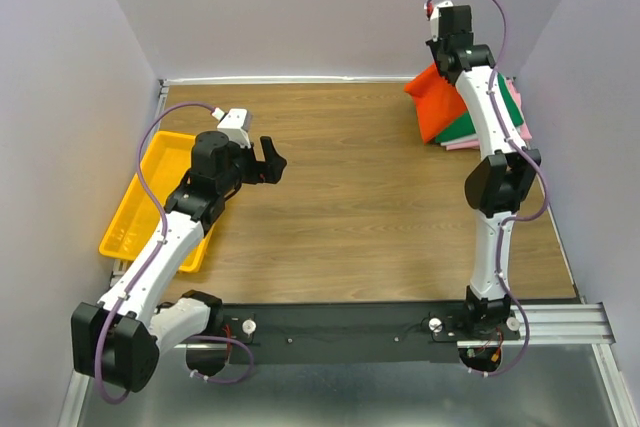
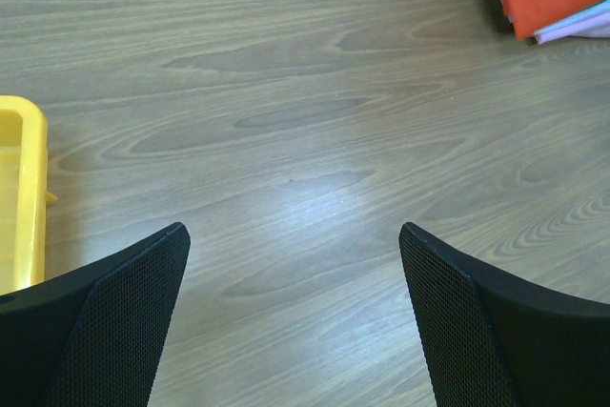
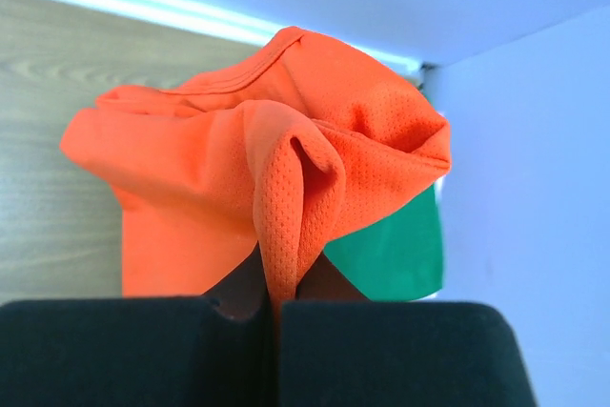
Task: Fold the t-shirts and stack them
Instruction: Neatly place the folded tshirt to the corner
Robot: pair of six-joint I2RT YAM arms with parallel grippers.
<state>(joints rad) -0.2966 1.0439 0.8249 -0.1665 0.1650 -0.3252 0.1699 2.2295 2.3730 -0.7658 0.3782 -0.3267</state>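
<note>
Right claw (image 3: 276,304) pinching bunched fold of bright orange mesh t-shirt (image 3: 191,169), jaws tight, above folded green shirt (image 3: 391,254), far right corner. Left claw (image 2: 294,235) gaping, empty. You're likely laying orange onto stack; next move calling for lowering flat before releasing.

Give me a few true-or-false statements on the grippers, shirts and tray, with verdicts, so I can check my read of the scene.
1. The right gripper is shut on the orange shirt. True.
2. The left gripper holds a shirt. False: it is open and holds nothing.
3. The green shirt lies on top of the orange one. False: it lies under it.
4. The tray sits on the left side. True.
5. The stack is at the far right corner. True.
</note>
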